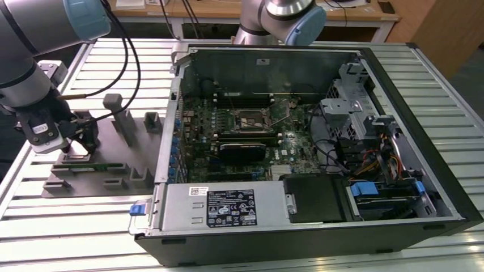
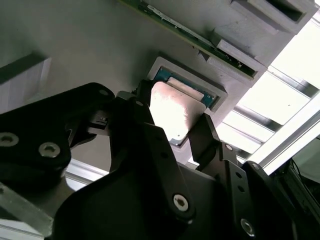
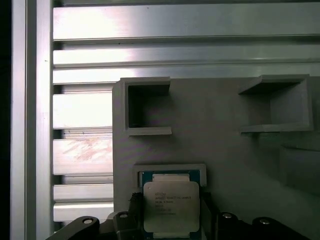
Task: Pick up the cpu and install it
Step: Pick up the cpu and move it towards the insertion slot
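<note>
Jaws stand closed on the cpu (image 2: 176, 107): in the second wrist view you see the gripper (image 2: 175, 116) with one black finger against each of two opposite edges of the chip, and no gap shows on either side. One of the fingers (image 2: 204, 132) overlaps the chip's near corner. The cpu lies silvery face up in a pale square nest (image 2: 220, 90), with a strip of blue-green board showing along its far edge. The nest is part of a gray holder plate (image 2: 75, 45). Bright metal slats (image 2: 280, 125) run beyond the plate's edge.

In the first wrist view you have the cpu (image 3: 171, 207) flat in the same nest (image 3: 170, 169), its printed metal top facing the camera. Dark finger parts (image 3: 134, 202) sit just beside it on both sides. Whether the chip has left the nest floor, you cannot tell. Farther along the plate (image 3: 225, 150) stand two box-shaped pockets (image 3: 147, 107). The slatted table (image 3: 80, 110) lies alongside.

In the exterior view your arm (image 1: 30, 62) reaches down at the exterior view's left, with the gripper (image 1: 67, 152) low over the gray plate (image 1: 113, 164). The chip itself shows as a bright patch beneath it. An open computer case (image 1: 423, 113) lies on the table to the exterior view's right of the plate. The metal-framed socket (image 1: 253, 120) on its board is well apart from the gripper.
</note>
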`<state>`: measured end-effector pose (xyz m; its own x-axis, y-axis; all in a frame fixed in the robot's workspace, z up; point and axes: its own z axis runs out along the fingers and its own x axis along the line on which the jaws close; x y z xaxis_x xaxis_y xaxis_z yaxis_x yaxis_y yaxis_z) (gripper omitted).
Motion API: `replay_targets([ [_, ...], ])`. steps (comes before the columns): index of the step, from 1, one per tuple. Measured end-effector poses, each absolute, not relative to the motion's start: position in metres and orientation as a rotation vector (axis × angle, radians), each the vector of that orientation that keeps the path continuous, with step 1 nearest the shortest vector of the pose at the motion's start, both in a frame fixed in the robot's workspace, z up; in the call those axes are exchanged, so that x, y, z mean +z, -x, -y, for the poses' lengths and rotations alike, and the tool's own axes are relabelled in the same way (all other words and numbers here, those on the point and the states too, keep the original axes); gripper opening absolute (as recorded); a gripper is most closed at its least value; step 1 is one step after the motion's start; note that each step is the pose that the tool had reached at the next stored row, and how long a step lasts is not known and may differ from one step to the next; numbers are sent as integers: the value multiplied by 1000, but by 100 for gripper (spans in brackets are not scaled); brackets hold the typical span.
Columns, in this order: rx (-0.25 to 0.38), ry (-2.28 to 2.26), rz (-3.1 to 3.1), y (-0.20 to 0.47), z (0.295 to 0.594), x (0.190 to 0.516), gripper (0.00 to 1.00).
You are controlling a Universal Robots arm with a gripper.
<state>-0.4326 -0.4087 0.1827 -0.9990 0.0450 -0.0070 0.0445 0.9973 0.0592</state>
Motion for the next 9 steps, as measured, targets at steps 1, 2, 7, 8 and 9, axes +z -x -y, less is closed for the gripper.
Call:
replay_targets([
  [1,93,-70,-3131,433,409,183,54],
  [2,93,-70,-3131,433,409,183,54],
  [7,93,-70,-3131,432,409,183,54],
  [8,93,-70,-3131,432,409,183,54],
  [9,93,-70,-3131,432,409,184,54],
])
